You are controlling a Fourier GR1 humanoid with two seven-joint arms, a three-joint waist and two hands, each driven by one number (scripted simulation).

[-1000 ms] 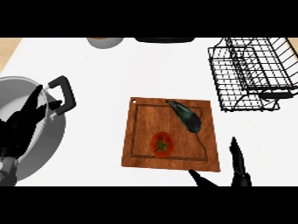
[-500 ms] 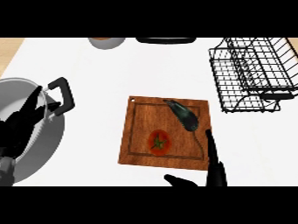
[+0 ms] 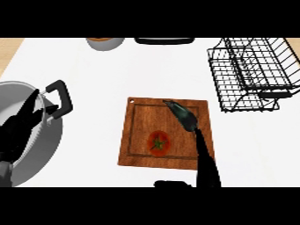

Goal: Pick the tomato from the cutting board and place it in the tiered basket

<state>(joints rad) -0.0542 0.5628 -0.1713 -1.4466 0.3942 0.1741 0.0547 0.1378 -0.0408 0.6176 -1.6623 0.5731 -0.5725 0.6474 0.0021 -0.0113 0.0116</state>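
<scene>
1. White surface, seen steeply from above.
2. Right hand (image 3: 206, 169) comes in from the lower edge. Its fingers are straight and set apart from the thumb, holding nothing, and lie along the right side of the cutting board (image 3: 139, 127).
3. Tomato (image 3: 159, 143) sits on the board just left of those fingers, ungripped.
4. Dark green vegetable (image 3: 183, 115) lies by the fingertips; contact unclear.
5. Tiered basket (image 3: 256, 70) stands at far right, well apart.
6. Left hand (image 3: 12, 127) rests open over the grey pot (image 3: 45, 154).

Bright, even light throughout
</scene>
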